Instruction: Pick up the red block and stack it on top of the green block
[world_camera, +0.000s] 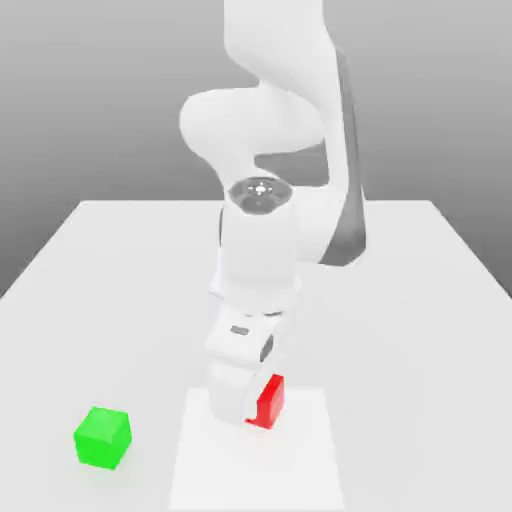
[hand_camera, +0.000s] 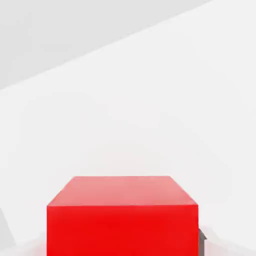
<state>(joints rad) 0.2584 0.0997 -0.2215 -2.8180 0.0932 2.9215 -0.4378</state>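
The red block (world_camera: 270, 402) is a small cube near the table's front, a little to the exterior view's right of centre. My gripper (world_camera: 256, 408) is low over it, with the white hand hiding the block's left part. In the hand view the red block (hand_camera: 123, 220) sits very close, and a dark finger pad (hand_camera: 202, 241) presses against its side. The gripper is shut on the block. The green block (world_camera: 103, 437), a cube of the same size, rests on the table toward the exterior view's left and nearer the front, well apart from the hand.
The white table (world_camera: 400, 300) stretches wide around both cubes. A brighter rectangular patch (world_camera: 300, 470) lies on it under the hand. The arm's bulky white links (world_camera: 262, 240) rise behind the gripper.
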